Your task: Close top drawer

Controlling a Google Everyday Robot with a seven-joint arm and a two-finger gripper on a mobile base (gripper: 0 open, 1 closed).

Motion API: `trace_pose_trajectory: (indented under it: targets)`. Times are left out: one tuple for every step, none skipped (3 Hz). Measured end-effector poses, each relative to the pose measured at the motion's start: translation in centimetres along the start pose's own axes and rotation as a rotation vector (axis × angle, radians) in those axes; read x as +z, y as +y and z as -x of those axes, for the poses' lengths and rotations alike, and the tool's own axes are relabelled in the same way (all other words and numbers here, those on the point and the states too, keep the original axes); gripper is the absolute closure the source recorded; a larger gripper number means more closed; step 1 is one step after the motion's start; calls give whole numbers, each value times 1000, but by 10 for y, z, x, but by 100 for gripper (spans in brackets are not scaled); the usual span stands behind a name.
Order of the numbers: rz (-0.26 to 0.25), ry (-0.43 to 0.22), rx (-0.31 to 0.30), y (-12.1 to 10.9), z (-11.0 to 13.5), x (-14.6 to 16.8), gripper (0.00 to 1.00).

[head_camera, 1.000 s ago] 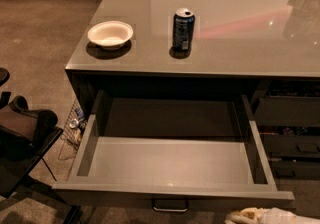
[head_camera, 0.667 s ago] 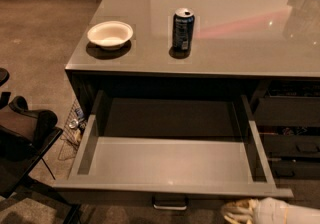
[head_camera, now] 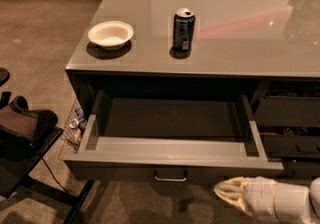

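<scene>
The top drawer (head_camera: 170, 150) is pulled far out of the grey counter. Its light grey inside is empty. Its dark front faces me, with a small metal bar handle (head_camera: 170, 175) at centre. My gripper (head_camera: 225, 191) comes in from the lower right, pale and tape-wrapped. Its tip sits just below the drawer's front edge, to the right of the handle and apart from it.
On the glossy countertop (head_camera: 240, 33) stand a white bowl (head_camera: 110, 34) and a dark soda can (head_camera: 183, 29). Narrower dark drawer fronts (head_camera: 287, 113) are at the right. A black chair (head_camera: 25, 138) stands at the left on brown carpet. A wire basket with litter (head_camera: 75, 125) sits beside the cabinet.
My gripper has moved forward, toward the counter, and slightly left. The drawer has moved partway in.
</scene>
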State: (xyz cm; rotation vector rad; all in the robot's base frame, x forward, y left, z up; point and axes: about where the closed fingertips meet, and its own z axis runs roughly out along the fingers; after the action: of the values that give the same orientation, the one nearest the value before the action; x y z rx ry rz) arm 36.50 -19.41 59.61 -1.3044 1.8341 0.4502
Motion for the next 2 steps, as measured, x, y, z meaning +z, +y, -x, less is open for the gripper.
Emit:
trace_pose_trajectory:
  targets:
    - [-10,-22,-22,-35,14,22,100]
    - [-20,-37,-48,-63,29,38,100]
